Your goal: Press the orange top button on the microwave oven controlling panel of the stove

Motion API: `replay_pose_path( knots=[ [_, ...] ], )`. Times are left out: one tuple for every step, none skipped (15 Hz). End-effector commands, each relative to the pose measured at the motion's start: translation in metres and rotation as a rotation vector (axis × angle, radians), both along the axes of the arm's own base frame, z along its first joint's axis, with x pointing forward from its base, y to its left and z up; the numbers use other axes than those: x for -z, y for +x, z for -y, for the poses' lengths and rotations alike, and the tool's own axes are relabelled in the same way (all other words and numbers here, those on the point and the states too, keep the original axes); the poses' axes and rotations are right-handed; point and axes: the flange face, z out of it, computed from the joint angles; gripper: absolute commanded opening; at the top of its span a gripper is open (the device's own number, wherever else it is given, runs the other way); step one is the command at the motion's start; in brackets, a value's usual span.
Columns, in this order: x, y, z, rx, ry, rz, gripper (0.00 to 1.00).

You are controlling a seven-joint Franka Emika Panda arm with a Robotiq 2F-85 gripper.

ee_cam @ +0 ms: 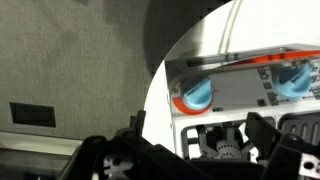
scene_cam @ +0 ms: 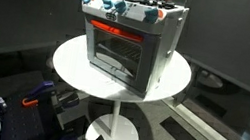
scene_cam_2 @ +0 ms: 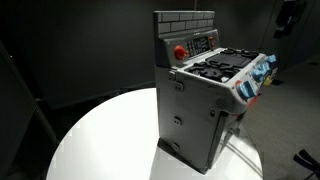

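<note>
**A:** One orange button [scene_cam_2: 180, 51]. Where does it sit?

**B:** On the upright back panel of the toy stove [scene_cam_2: 195, 110], under the brick-patterned top. It is just beside the grey keypad [scene_cam_2: 203, 43] and behind the burners [scene_cam_2: 222, 66].

**A:** Any writing to read?

**B:** There are marks on the keypad and along the knob strip, all too small to read.

**A:** And the end effector [ee_cam: 195, 140]?

**B:** I can make it out in the wrist view. Its fingers [ee_cam: 262, 135] stand apart with nothing held between them.

**A:** Where is the button from there?

**B:** Out of that view. The end effector faces the stove's front, where two blue knobs [ee_cam: 197, 93] sit on a grey strip. The button lies past them, at the back. The stove stands on a round white table [scene_cam: 71, 61].
</note>
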Motion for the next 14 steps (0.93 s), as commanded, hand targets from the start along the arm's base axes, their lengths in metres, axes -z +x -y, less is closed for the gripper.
replay_pose_path(
  knots=[
    [-0.013, -0.039, -0.001, 0.026, -0.035, -0.072, 1.0],
    [-0.016, -0.047, -0.003, 0.022, -0.033, -0.094, 1.0],
    [-0.018, -0.056, -0.007, 0.017, -0.029, -0.113, 1.0],
    [-0.02, -0.064, -0.01, 0.015, -0.024, -0.125, 1.0],
    [-0.022, -0.071, -0.013, 0.013, -0.021, -0.133, 1.0],
    [-0.023, -0.077, -0.017, 0.012, -0.022, -0.131, 1.0],
    [-0.024, -0.082, -0.019, 0.013, -0.025, -0.122, 1.0],
    [-0.025, -0.086, -0.022, 0.014, -0.028, -0.115, 1.0],
    [-0.026, -0.089, -0.024, 0.017, -0.029, -0.108, 1.0],
    [-0.026, -0.093, -0.026, 0.02, -0.031, -0.103, 1.0],
    [-0.027, -0.095, -0.028, 0.022, -0.031, -0.099, 1.0],
    [-0.026, -0.097, -0.029, 0.015, -0.03, -0.095, 1.0],
    [-0.025, -0.087, -0.025, 0.001, -0.017, -0.114, 1.0],
    [-0.025, -0.09, -0.026, 0.0, -0.018, -0.112, 1.0]
  ],
)
